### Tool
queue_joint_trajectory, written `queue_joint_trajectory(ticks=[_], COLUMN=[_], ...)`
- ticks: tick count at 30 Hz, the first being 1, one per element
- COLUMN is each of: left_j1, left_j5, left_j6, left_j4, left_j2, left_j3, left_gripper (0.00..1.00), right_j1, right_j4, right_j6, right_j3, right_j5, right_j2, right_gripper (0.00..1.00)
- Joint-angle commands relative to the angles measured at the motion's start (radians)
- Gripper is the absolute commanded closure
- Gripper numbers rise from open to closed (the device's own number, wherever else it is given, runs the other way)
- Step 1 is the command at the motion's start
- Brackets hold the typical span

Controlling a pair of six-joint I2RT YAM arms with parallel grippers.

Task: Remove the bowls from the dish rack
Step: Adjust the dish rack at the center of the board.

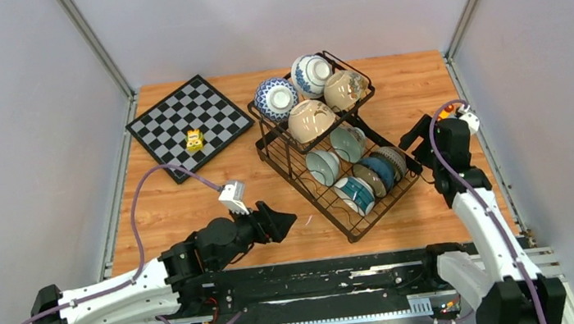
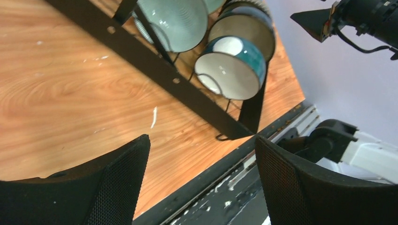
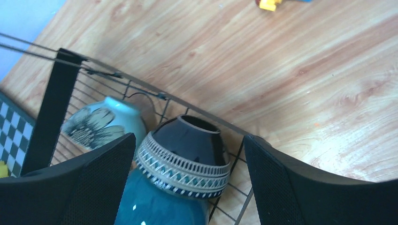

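The black wire dish rack stands right of centre. Its raised basket holds two blue-and-white bowls and two beige bowls. Several more stand on edge in the lower tray: pale teal, dark banded and a teal one with a white inside. My left gripper is open and empty over bare wood, just left of the rack's near corner. My right gripper is open at the rack's right side, its fingers pointing toward the dark banded bowl without touching it.
A chessboard with a small yellow piece lies at the back left. Grey walls close in both sides. The black base rail runs along the near edge. A blue bowl and a flowered pale teal bowl flank the dark one.
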Motion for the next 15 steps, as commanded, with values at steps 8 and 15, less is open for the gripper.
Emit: queue_joint_trajectory(ticks=[8,15], left_j1=[-0.005,-0.004], left_j5=[-0.097,-0.158], left_j6=[-0.031,-0.053], left_j4=[-0.272,-0.253], left_j2=[-0.131,-0.057], left_j3=[-0.042,-0.028], left_gripper=[0.16,0.16], right_j1=[-0.152,-0.160], right_j4=[0.200,0.306], right_j6=[0.029,0.101], right_j3=[-0.060,-0.123], right_j5=[-0.077,-0.161], right_j2=[0.223,0.291], right_gripper=[0.15,0.19])
